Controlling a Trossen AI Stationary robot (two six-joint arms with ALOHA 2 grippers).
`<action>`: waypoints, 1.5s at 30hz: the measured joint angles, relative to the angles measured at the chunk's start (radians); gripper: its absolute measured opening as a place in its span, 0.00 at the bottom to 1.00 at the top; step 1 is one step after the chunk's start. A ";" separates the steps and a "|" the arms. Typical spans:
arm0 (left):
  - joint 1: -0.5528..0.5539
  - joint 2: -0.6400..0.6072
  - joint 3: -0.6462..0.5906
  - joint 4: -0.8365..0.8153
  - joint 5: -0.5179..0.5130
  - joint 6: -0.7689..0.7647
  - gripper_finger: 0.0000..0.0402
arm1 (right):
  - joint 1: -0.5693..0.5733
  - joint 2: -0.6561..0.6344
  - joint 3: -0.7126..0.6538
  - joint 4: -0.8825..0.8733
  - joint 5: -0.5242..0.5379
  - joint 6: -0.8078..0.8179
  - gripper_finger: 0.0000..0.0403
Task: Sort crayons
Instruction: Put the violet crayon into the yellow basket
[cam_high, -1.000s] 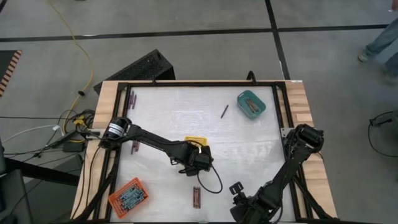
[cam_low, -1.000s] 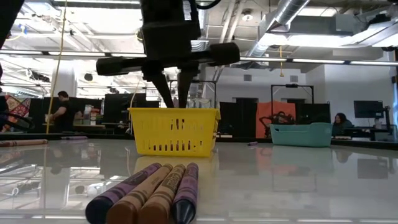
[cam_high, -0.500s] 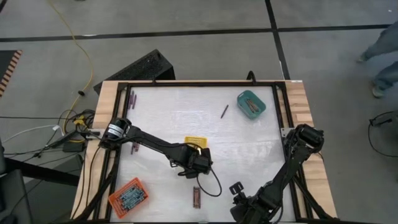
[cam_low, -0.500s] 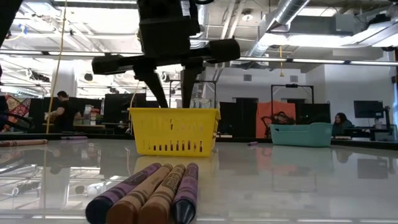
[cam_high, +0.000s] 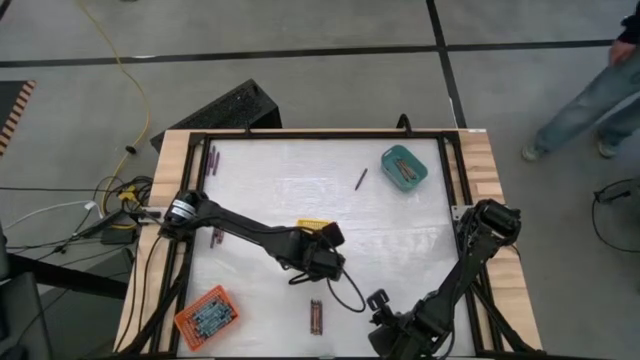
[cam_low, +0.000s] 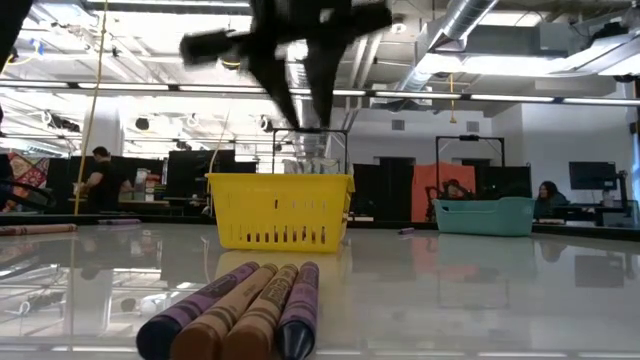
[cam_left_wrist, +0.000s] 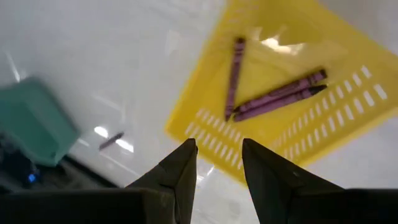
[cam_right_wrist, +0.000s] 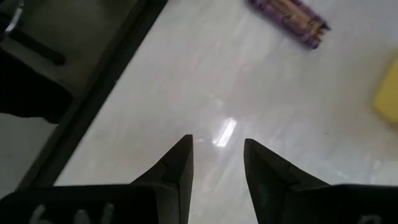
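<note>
- Since a second ago, the left tool (cam_left_wrist: 217, 163) has spread its two dark fingers, which were nearly together, and has risen higher above the small yellow plastic slotted tray (cam_high: 312, 228) on the white worktop (cam_high: 280, 190).
- Its jaws now stand apart with nothing between them; the low view shows it only as a blur above the tray.
- Three purple wax crayons (cam_left_wrist: 267, 93) lie inside the yellow tray: two side by side, one alone and angled to them. In the left wrist view they are beyond the fingertips, not touching them.
- A bundle of four purple and tan crayons (cam_high: 316, 316) lies flat on the worktop near its front edge, close to the left tool but clear of it.
- A single reddish crayon (cam_high: 360, 179) lies beside the teal plastic tray (cam_high: 404, 167), which has reddish sticks in it.
- An orange plastic tray (cam_high: 205, 316) sits at the front left corner with bluish-grey sticks inside.
- More purple sticks (cam_high: 213, 158) lie along the left rim.
- The right tool (cam_right_wrist: 216, 163) waits at the front edge, fingers parted and empty, with the bundle in its view.
</note>
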 joint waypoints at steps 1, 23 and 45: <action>-0.003 0.000 0.031 -0.017 0.000 -0.031 0.30 | -0.004 0.000 0.000 0.000 0.011 -0.011 0.34; -0.264 -0.080 0.502 -0.507 -0.028 -0.981 0.30 | -0.107 -0.095 0.000 -0.107 0.151 -0.103 0.34; -0.653 -0.164 0.221 -0.505 -0.413 -1.611 0.30 | -0.209 -0.269 0.000 -0.266 0.181 -0.109 0.34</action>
